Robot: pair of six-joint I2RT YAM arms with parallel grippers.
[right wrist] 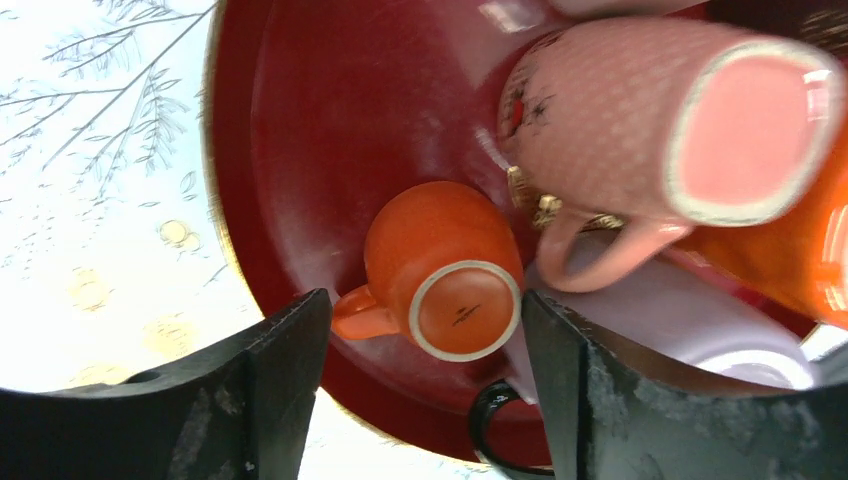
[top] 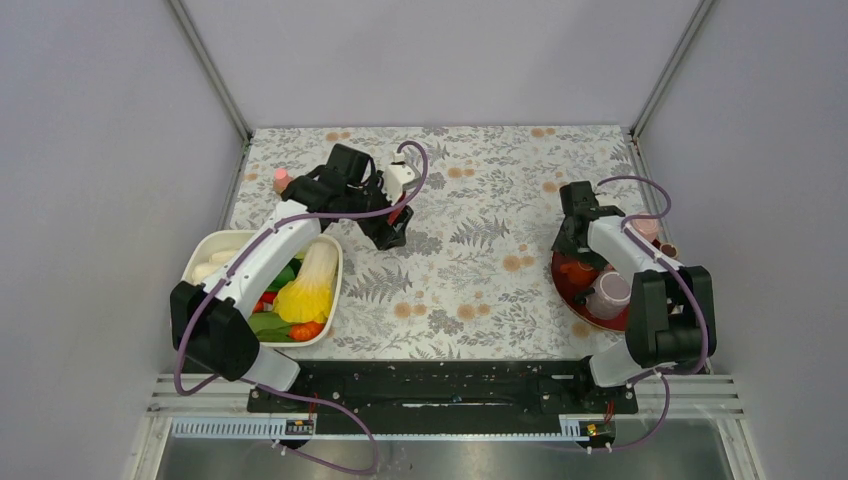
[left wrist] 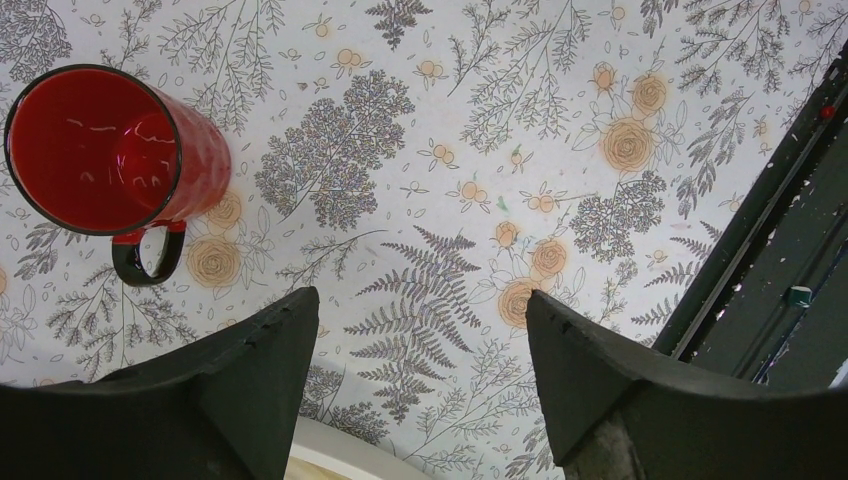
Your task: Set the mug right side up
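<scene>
A red mug (left wrist: pixel 100 150) with a black handle stands on the floral table with its mouth facing up, up and left of my left gripper (left wrist: pixel 420 330), which is open and empty. In the top view the left gripper (top: pixel 392 228) hides most of that mug. An orange mug (right wrist: pixel 450 280) sits upside down, base up, on a red plate (right wrist: pixel 300 130). My right gripper (right wrist: pixel 425 320) is open above it, a finger on each side, not touching. A pink mug (right wrist: pixel 650 130) also shows its base. In the top view the right gripper (top: pixel 572 240) is over the plate's (top: pixel 575 300) far edge.
A lilac mug (top: pixel 608 292) stands upside down on the plate, and a black handle (right wrist: pixel 495 420) shows at its near rim. A white bowl (top: pixel 215 240) of toy vegetables sits at the left. A small pink object (top: pixel 282 178) lies at the far left. Walls enclose the table.
</scene>
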